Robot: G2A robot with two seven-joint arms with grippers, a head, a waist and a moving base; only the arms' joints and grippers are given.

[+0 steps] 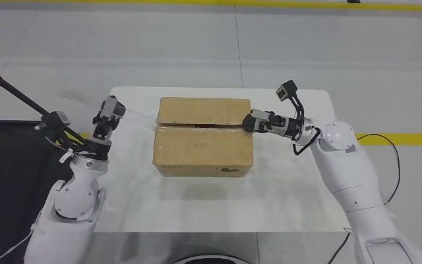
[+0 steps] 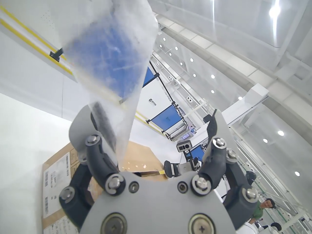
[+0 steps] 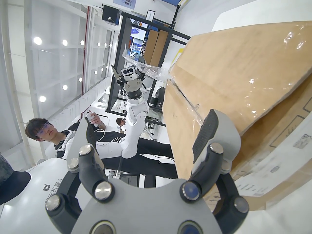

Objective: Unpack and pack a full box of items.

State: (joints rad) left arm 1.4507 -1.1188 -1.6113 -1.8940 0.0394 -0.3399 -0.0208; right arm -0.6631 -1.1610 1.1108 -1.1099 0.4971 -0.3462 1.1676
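Note:
A closed brown cardboard box point(image 1: 203, 142) stands mid-table, its top flaps meeting at a seam. My left gripper point(image 1: 112, 105) is raised off the box's left end, fingers spread open point(image 2: 153, 127). A strip of clear tape point(image 2: 107, 37) clings to one finger and stretches point(image 1: 135, 117) to the left end of the box's seam. My right gripper point(image 1: 248, 123) sits at the right end of the seam, open point(image 3: 146, 135), one finger beside the box's point(image 3: 231, 74) flap edge. Farther off, the right wrist view shows the left gripper point(image 3: 128, 74) with the tape point(image 3: 151, 70).
The white table point(image 1: 198, 198) has bare room in front of the box and at both sides. Black rods and cables point(image 1: 39, 119) lie just off the table's left edge.

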